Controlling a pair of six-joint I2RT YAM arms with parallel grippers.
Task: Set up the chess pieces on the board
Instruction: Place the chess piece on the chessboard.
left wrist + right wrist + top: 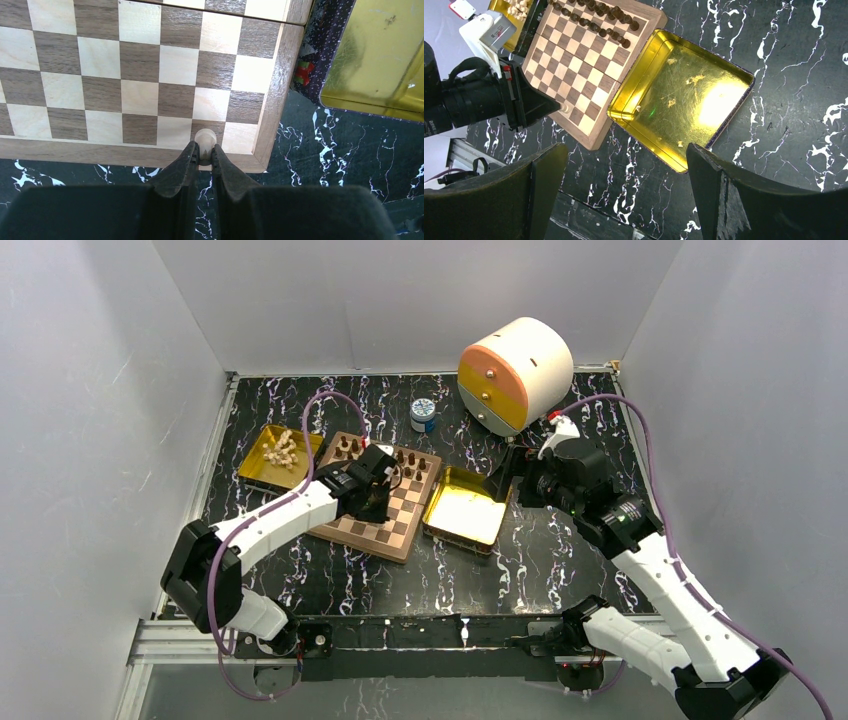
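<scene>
My left gripper (204,156) nearly closed, clamped on pale piece (204,138) over board (140,62), edge row, square next to corner. Cannot tell if piece touches board. My right gripper (624,160) spread wide, holding nothing, hanging above gold tray (684,95) beside board. Dark pieces (596,25) line far rows.

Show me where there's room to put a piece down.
Near rows of the board are bare, except where the left tool holds a pale piece. The right tray is empty. Crowded: far rows of dark pieces, left tray.
</scene>
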